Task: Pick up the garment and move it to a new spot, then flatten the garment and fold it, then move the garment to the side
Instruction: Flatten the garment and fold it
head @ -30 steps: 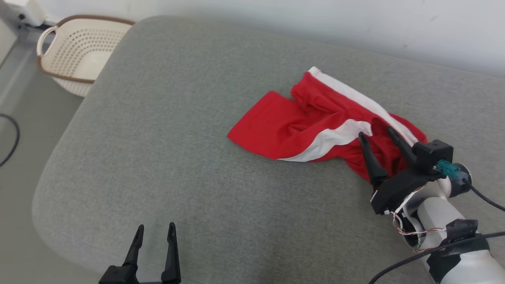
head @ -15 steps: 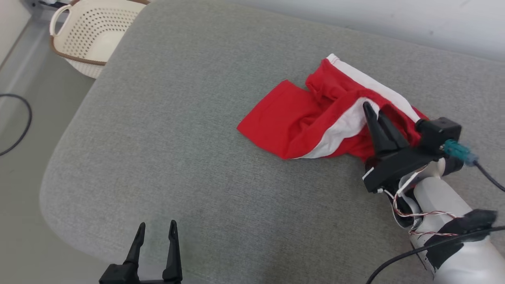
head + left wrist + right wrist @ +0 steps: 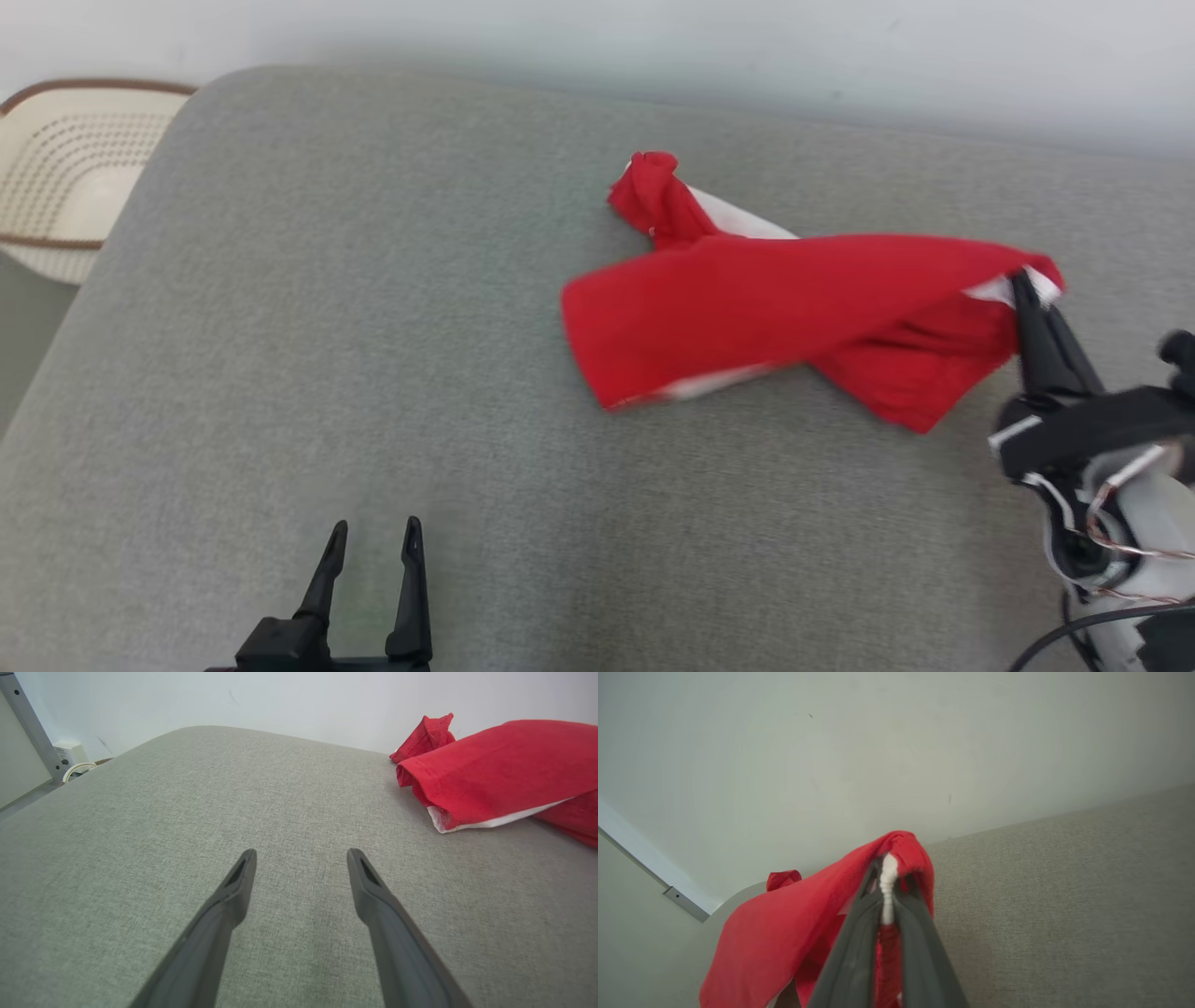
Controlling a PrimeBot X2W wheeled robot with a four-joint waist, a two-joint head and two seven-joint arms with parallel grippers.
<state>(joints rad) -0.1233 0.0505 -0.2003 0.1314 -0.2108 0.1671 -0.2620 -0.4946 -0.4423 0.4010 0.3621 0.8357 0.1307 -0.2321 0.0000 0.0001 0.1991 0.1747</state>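
Pinching the garment (image 3: 766,299) in my right gripper (image 3: 1024,282), I had only begun the move; left gripper (image 3: 375,525) stood wide, empty; flattening, folding remained.

Home-like laundry corner, grey upholstered cushion (image 3: 373,373), cream laundry basket (image 3: 56,177), white wall (image 3: 560,37)

no readable text, label, brand or number shows on anything.

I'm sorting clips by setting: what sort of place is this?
Probably a domestic-style room, perhaps staged: a grey upholstered cushion against a plain pale wall, a red-and-white garment on it, and a cream perforated basket beside it.
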